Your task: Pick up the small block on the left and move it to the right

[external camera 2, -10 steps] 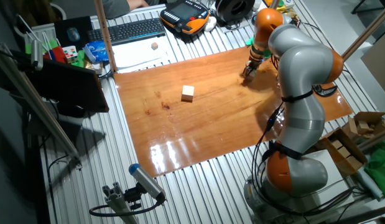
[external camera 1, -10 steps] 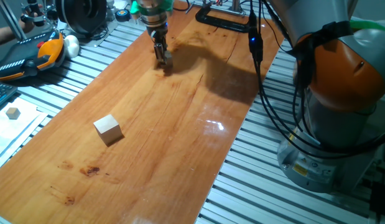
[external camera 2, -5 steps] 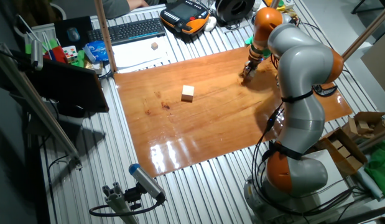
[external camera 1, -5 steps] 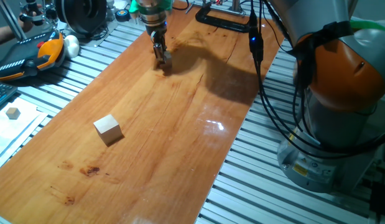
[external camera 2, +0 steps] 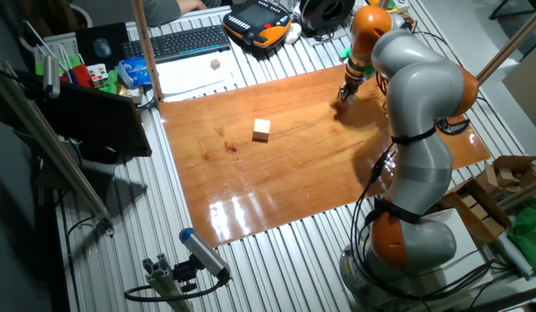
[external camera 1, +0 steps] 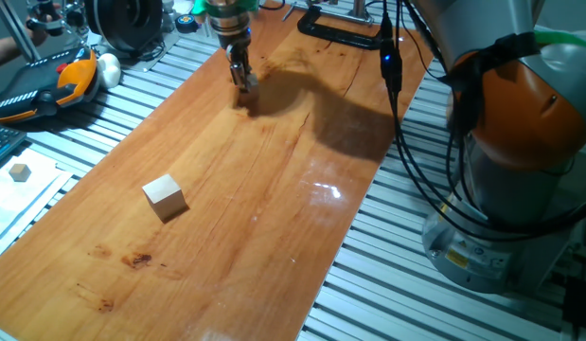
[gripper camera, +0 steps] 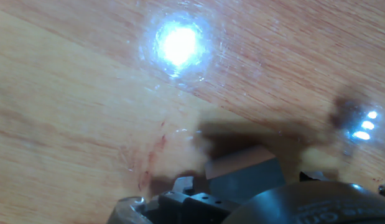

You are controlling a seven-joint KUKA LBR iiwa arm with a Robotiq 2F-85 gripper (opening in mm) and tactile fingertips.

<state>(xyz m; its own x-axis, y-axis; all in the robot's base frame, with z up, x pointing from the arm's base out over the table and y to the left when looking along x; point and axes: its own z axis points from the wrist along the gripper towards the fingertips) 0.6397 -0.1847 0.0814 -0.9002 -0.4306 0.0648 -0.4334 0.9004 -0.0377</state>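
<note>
Wooden worktop (external camera 1: 274, 189) carried a larger pale cube (external camera 1: 165, 198) near its middle-left, well apart from the claw (external camera 1: 243, 83), which sat at the far end w/ tips close to the surface. Hand view showed a small block (gripper camera: 242, 163) between the fingers (gripper camera: 183, 186), apparently pinched; one of the fixed views showed it too. Tiny tan cube (external camera 1: 21, 171) lay on white paper (external camera 1: 13, 199) off the board.
</note>
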